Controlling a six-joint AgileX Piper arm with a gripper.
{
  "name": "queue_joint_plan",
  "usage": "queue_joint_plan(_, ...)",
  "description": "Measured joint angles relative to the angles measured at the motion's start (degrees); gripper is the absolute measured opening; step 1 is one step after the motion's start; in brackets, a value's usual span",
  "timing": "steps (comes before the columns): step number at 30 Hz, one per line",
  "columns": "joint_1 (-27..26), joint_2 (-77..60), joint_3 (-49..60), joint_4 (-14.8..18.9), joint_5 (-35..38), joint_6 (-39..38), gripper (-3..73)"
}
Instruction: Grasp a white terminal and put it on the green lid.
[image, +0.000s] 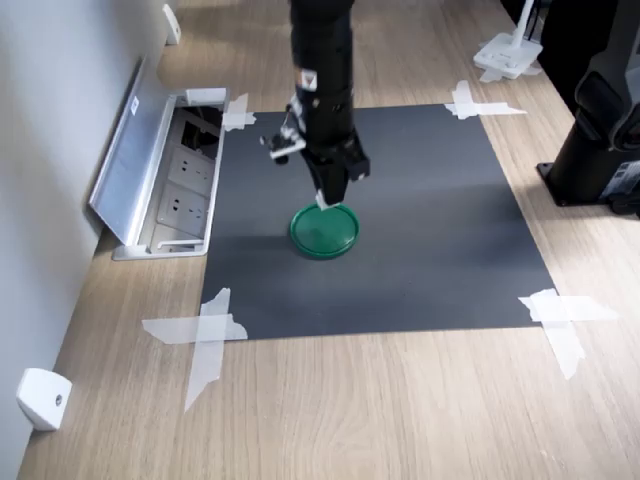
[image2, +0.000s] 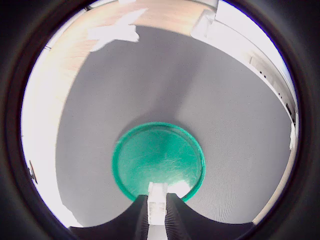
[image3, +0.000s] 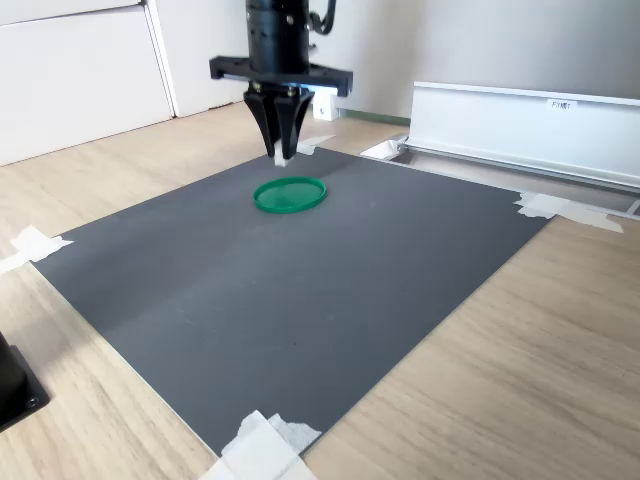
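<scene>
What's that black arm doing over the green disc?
The robot arm's pincer is shut on a tiny white terminal and holds it just above the green lid, near the lid's edge. The lid lies on a dark mat taped to the wooden table. The terminal has not been let go; nothing lies on the lid yet.

The setting looks like an office or lab bench: a light wood-grain desktop (image: 400, 400) carries a dark grey mat (image: 430, 250) fixed by white tape strips (image: 205, 335), beside an open aluminium flip-up socket box (image: 165, 185) and plain white walls (image3: 80, 70).
</scene>
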Motion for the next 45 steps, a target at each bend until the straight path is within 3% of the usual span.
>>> queue_joint_plan(5, 0.0, 2.48, -0.12, -1.9, -1.01, 0.57, 8.9)
queue_joint_plan(14, 0.0, 2.62, -0.24, -1.67, -3.16, 0.81, 10.4)
queue_joint_plan(17, 0.0, 2.62, -0.24, -1.08, -3.16, 0.61, 15.2)
queue_joint_plan(24, 0.0, 2.62, -0.24, -0.85, -3.16, 0.18, 39.4)
queue_joint_plan(29, 0.0, 2.62, -0.24, -0.91, -2.59, 0.58, 46.4)
queue_joint_plan(32, 0.0, 2.34, -0.24, -1.02, -2.47, 2.54, 40.3)
queue_joint_plan(38, 0.0, -3.31, -0.24, -2.07, -3.23, 6.48, 6.0)
queue_joint_plan(41, 0.0, -9.1, -0.24, -3.92, -4.1, 9.6, 0.8)
queue_joint_plan(45, 0.0, -17.58, 0.45, -7.12, -5.51, 15.22, -0.4)
